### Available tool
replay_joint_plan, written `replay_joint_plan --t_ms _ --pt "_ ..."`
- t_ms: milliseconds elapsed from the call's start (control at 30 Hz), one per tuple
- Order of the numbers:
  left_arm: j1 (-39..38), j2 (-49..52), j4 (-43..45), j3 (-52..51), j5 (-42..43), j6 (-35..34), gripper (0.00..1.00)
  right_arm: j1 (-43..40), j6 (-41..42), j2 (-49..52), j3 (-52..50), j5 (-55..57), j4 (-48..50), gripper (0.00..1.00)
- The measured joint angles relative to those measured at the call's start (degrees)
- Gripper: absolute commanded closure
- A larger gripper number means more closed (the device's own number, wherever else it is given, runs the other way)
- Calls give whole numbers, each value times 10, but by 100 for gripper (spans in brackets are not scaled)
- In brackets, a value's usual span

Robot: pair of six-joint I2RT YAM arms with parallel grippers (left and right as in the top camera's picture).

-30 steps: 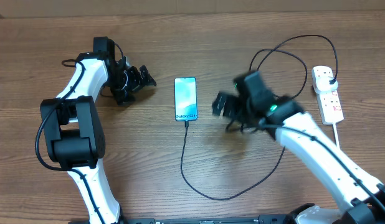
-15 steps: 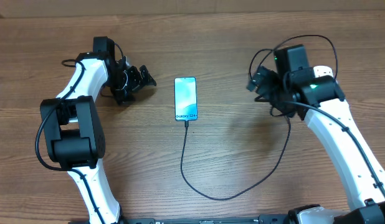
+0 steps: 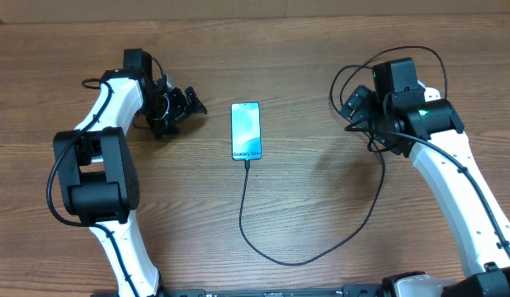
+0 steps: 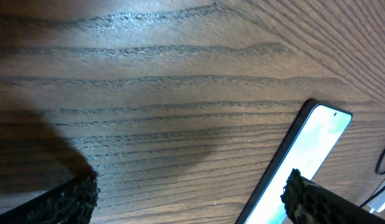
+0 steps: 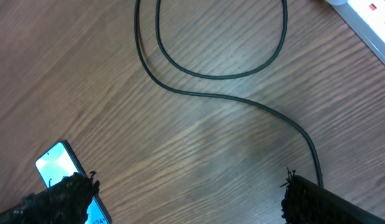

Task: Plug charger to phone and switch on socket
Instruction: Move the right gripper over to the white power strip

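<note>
step: charger (image 3: 263,247) is looking seated in phone (image 3: 246,130) (centre frame) | right gripper (image 3: 354,104) is hovering spread, upper right | left gripper (image 3: 187,103) is sitting spread | next: pressing socket (image 5: 367,12) switch

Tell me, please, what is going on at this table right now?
The charger looks plugged into the lit phone. The right arm hangs over the cable's loops near the socket, jaws open and empty. The left arm sits beside the phone, jaws open, holding nothing. I cannot tell whether the socket is switched on.
</note>
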Motion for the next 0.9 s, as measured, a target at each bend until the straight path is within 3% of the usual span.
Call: replay_joint_plan --t_ms 133,433,900 --pt "0 0 0 0 0 0 0 0 8 7 0 27 9 0" --pt "0 0 0 0 0 0 0 -31 114 84 -2 118 -26 0" --pt "0 0 0 0 0 0 0 -227 170 180 -3 116 -29 0"
